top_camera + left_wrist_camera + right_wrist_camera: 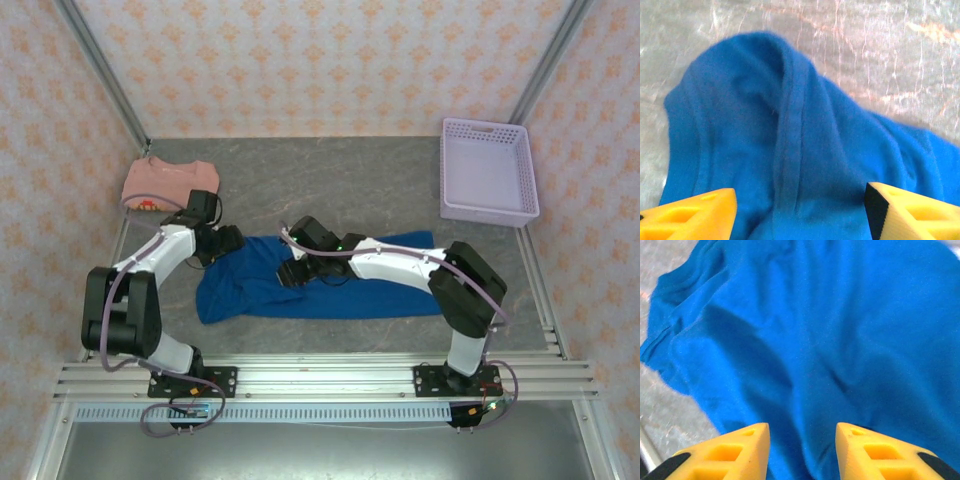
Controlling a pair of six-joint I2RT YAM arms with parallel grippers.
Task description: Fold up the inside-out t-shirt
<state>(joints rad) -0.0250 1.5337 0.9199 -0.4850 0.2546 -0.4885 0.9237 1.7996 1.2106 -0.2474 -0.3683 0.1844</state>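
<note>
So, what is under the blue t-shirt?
The blue t-shirt lies on the grey table, visible around it. Anything beneath the cloth itself is covered.

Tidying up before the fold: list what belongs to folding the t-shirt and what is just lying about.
Belongs to the job:
blue t-shirt
left gripper, open over it
right gripper, open over it

Just lying about:
pink shirt, far left
basket, far right
</note>
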